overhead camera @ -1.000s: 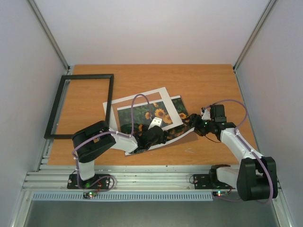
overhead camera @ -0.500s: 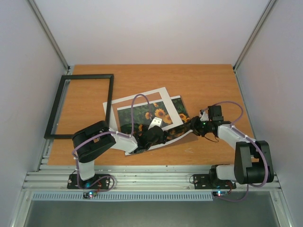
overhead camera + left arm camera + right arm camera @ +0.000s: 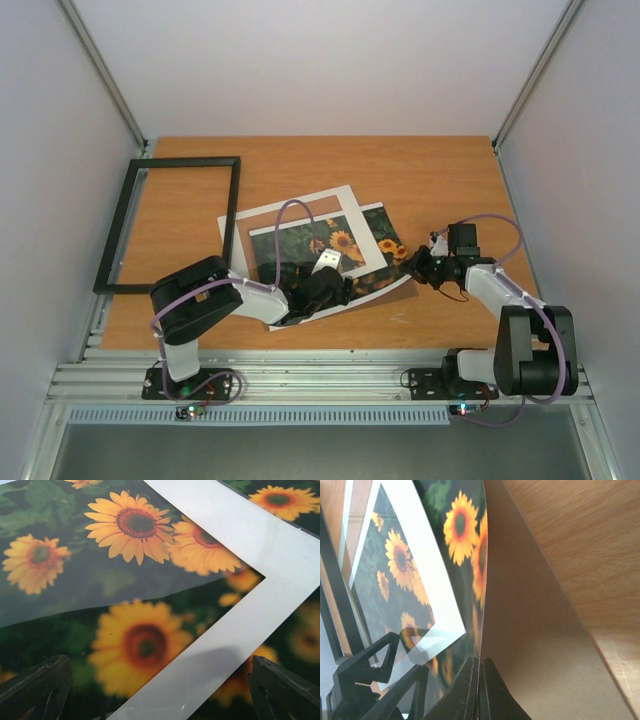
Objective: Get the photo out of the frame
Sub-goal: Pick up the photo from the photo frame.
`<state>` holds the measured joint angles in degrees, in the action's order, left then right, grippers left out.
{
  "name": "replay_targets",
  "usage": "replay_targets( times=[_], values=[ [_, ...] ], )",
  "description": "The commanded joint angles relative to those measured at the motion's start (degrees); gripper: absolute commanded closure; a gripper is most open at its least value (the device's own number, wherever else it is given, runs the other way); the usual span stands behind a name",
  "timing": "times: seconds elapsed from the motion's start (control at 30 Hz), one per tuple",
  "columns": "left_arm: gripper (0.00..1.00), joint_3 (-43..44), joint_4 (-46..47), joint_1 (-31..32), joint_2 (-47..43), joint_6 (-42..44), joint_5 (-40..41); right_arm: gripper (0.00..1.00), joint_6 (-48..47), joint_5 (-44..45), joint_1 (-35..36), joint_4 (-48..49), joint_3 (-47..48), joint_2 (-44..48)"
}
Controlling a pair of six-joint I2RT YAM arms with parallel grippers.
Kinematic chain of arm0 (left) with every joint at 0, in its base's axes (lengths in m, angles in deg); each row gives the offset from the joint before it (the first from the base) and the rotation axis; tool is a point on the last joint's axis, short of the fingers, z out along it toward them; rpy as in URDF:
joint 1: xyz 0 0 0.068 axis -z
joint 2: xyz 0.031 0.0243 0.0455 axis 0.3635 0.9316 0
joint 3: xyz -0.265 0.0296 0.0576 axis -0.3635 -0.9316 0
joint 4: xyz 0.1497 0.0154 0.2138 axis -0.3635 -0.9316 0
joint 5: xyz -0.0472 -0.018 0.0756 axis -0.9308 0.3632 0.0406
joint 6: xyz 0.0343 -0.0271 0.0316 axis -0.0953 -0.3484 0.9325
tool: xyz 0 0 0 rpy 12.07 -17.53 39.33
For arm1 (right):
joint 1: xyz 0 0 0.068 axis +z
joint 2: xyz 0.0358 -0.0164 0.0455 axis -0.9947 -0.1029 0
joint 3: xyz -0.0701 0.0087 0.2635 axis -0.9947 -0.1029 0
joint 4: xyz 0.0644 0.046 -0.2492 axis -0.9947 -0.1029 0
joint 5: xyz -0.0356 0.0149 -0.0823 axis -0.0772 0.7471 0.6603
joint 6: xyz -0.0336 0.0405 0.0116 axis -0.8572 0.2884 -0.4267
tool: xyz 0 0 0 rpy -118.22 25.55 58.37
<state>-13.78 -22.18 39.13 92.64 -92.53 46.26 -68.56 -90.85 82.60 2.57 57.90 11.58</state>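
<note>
The sunflower photo [image 3: 345,240] lies mid-table, partly under a white mat [image 3: 285,204]. The black frame [image 3: 186,160] lies apart at the far left, with bare table showing through it. My right gripper [image 3: 415,265] is shut on the photo's right edge; in the right wrist view the gripper [image 3: 479,680] pinches the photo [image 3: 462,525], whose edge is raised off the wood. My left gripper [image 3: 318,290] hovers low over the photo and mat, open. In the left wrist view the gripper [image 3: 160,700] straddles the mat [image 3: 240,615] and the photo [image 3: 125,525], holding nothing.
The wooden table [image 3: 430,170] is walled by grey panels on both sides and at the back. A metal rail [image 3: 320,385] carrying both arm bases runs along the near edge. My left gripper [image 3: 370,680] also shows at the lower left of the right wrist view.
My right gripper has closed onto the photo's right edge, and the right arm has shifted slightly. The left arm has stayed still and open.
</note>
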Motion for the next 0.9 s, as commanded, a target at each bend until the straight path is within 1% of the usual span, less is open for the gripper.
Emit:
replay_targets(
  times=[0.0,0.1,0.27,0.37,0.5,0.67,0.87],
  values=[
    [0.04,-0.9,3.9,-0.2,-1.9,-0.6,-1.0,0.99,-4.1,1.9,-0.3,-6.8,3.3,3.5],
    [0.04,-1.5,3.9,-0.2,-3.8,-1.4,-2.0,0.99,-5.8,4.4,-0.3,-11.6,5.7,6.0],
    [0.03,-3.0,2.1,-0.3,-10.1,-2.8,-3.4,0.99,-9.7,9.7,-0.3,-21.3,11.8,10.6],
    [0.02,-4.1,0.0,-0.9,-14.8,-4.2,-4.6,0.99,-11.7,12.9,-0.4,-28.6,17.2,13.7],
    [0.01,-6.5,-2.8,-2.3,-21.7,-7.0,-7.1,0.99,-14.5,16.0,-0.3,-37.3,26.9,15.5],
    [0.01,-9.6,-7.3,-4.6,-31.3,-10.8,-9.5,0.99,-16.7,14.7,-0.3,-45.8,41.0,14.6],
    [0.01,-13.0,-11.9,-7.6,-40.7,-14.4,-11.0,0.99,-16.3,12.3,0.4,-50.5,53.3,12.0]
  ],
)
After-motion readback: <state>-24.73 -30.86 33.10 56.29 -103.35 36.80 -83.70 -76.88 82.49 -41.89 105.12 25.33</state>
